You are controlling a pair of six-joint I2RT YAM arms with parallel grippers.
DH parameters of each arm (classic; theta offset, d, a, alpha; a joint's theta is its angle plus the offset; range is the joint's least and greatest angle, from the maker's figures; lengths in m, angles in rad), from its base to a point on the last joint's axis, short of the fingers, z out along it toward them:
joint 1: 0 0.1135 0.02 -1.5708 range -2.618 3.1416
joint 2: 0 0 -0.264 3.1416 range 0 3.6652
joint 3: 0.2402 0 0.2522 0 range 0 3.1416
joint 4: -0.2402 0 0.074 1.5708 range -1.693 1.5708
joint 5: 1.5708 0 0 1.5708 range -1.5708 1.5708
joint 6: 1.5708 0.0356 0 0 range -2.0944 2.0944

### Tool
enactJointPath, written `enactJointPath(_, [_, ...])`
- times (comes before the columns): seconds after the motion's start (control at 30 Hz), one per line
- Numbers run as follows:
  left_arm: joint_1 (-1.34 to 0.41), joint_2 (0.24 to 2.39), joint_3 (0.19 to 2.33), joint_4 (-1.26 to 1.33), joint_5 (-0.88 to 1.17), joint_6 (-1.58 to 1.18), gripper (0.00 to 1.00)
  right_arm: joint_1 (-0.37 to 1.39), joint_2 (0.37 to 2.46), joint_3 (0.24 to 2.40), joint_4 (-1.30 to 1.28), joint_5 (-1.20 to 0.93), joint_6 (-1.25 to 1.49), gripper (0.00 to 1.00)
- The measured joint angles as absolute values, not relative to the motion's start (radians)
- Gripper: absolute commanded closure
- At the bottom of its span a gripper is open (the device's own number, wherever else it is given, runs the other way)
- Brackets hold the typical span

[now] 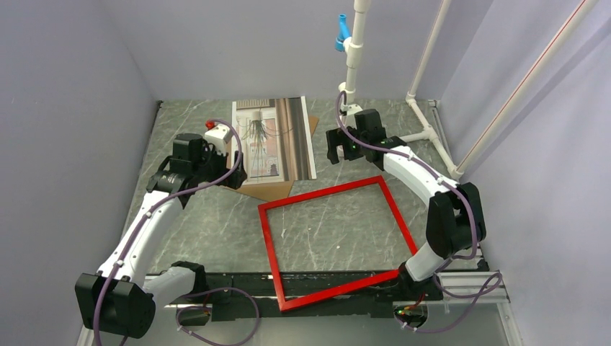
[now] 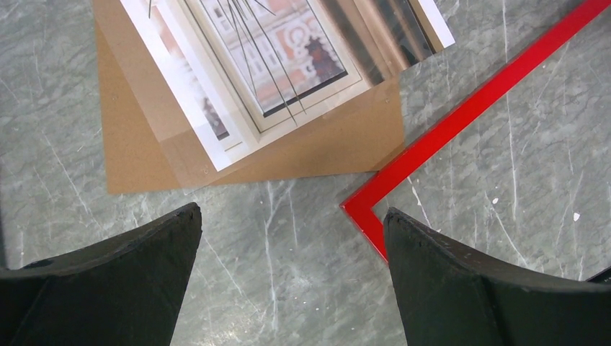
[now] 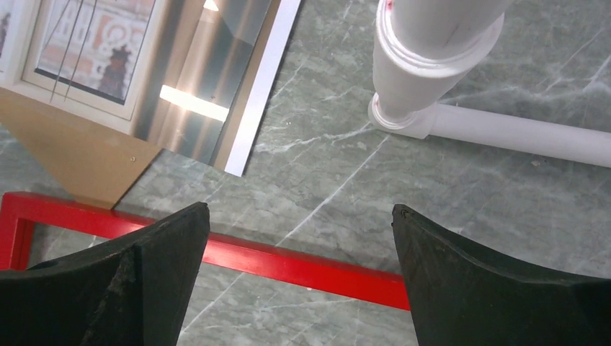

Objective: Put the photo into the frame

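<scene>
photo (image 1: 274, 137) on brown board (image 1: 266, 189), corner apparently hidden by left end effector (image 2: 292, 210), jaws apart | right end effector (image 3: 300, 207) apart

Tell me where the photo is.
Top view: the photo lies face up at the far middle of the table, partly on the brown board, just beyond the frame's far left corner.

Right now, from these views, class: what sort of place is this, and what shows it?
Likely a robot lab test cell: a left arm and right arm mounted at a marbled table, plain walls boxing it in, white pipe framing.
</scene>
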State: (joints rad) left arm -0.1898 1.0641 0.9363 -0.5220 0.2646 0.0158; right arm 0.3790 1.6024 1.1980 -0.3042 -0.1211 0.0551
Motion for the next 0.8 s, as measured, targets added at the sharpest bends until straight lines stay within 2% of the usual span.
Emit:
enactJointPath(0.37, [-0.254, 1.064, 0.936, -0.523, 0.259, 0.019, 0.01, 0.376, 1.536, 1.117, -0.279, -0.170, 0.093, 0.00])
enactJointPath(0.8, [-0.726, 1.103, 0.913, -0.536, 0.183, -0.115, 0.01, 0.375, 1.333, 0.888, -0.268, -0.220, 0.261, 0.00])
